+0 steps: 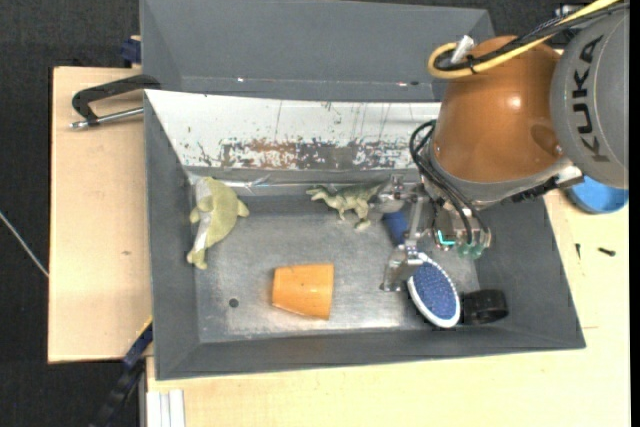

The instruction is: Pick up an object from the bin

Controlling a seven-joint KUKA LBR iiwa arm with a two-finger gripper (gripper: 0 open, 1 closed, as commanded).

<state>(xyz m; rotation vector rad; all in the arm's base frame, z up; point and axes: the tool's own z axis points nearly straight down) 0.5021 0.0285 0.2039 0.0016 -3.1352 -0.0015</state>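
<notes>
Nearest us, the arm's orange wrist cover (495,130) hangs over the right side of the grey metal bin (300,45). Beneath it the gripper (403,265) sits low; apart or together, we cannot tell. Just right of it lies a blue-and-white oval brush (435,293); well left, an orange plastic cone (303,291).

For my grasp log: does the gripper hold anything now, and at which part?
It cannot be told. The gripper is low beside the blue oval brush, but no grip on it can be seen.
</notes>
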